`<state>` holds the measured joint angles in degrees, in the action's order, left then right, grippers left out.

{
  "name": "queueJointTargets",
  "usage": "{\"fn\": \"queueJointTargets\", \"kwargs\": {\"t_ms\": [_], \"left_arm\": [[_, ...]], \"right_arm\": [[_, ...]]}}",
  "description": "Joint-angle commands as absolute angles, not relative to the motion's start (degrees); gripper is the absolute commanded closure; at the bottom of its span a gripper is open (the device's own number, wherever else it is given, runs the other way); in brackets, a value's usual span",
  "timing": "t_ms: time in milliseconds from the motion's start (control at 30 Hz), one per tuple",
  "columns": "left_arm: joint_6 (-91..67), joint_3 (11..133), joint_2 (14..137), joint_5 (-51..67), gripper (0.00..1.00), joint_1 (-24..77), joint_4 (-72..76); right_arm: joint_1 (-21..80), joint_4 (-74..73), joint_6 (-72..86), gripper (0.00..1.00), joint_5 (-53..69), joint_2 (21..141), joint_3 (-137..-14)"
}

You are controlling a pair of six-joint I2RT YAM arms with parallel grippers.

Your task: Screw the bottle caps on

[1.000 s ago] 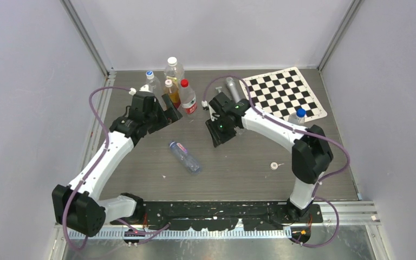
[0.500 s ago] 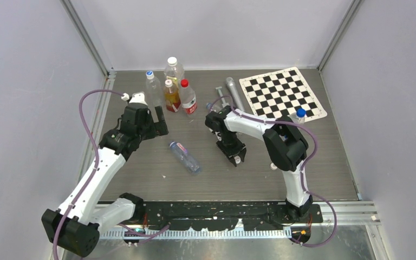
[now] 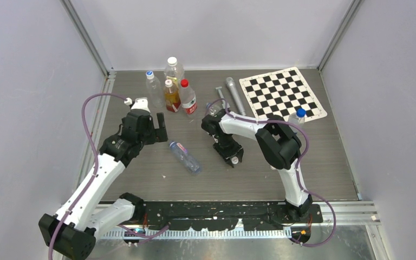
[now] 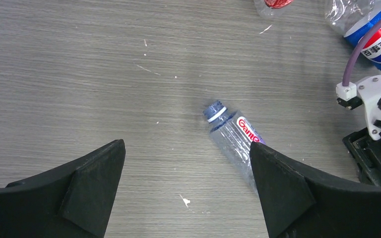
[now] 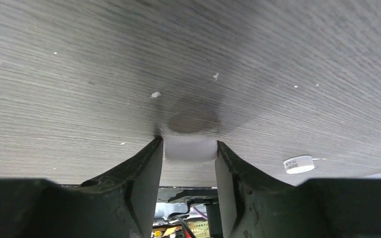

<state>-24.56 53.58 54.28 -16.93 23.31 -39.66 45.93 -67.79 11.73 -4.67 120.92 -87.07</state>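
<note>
A small clear bottle (image 3: 184,156) with a red-white-blue label lies on its side mid-table, its neck uncapped; it also shows in the left wrist view (image 4: 232,135). My left gripper (image 3: 160,127) is open and empty just up-left of it, hovering with its jaws wide apart (image 4: 186,147). My right gripper (image 3: 233,157) is down at the table, part open around a white cap (image 5: 190,148). A second white cap (image 5: 298,164) lies on the table to its right. A Pepsi-labelled bottle (image 4: 377,37) lies beside the right arm. A blue-capped bottle (image 3: 299,115) stands at the checkerboard's edge.
At the back stand a blue-capped clear bottle (image 3: 152,86), a larger white-capped bottle (image 3: 174,68), an amber-liquid bottle (image 3: 171,95) and a red-capped bottle (image 3: 188,98). A grey cylinder (image 3: 233,92) and a checkerboard (image 3: 281,92) lie at the back right.
My right gripper has swung from the back toward the table's middle and come down with its jaws on a white cap. My left gripper has drawn back from the bottle group toward the lying bottle.
</note>
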Motion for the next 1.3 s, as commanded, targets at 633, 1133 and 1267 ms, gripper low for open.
{"fn": "queueJointTargets", "kwargs": {"t_ms": [633,1133,1267], "left_arm": [[-35.99,46.15,51.25,-18.92,0.00,31.67,-33.42],[-67.49,38.98,60.81,-20.94,0.02,37.36,-26.60],[-71.92,39.33,66.28,-26.36,0.01,42.20,-25.57]], "right_arm": [[46.18,-55.75,20.69,0.16,-13.71,99.19,-83.17],[45.36,-27.97,25.92,0.00,-21.70,70.47,-56.74],[45.25,-25.86,23.79,0.00,-21.65,66.00,-52.92]]}}
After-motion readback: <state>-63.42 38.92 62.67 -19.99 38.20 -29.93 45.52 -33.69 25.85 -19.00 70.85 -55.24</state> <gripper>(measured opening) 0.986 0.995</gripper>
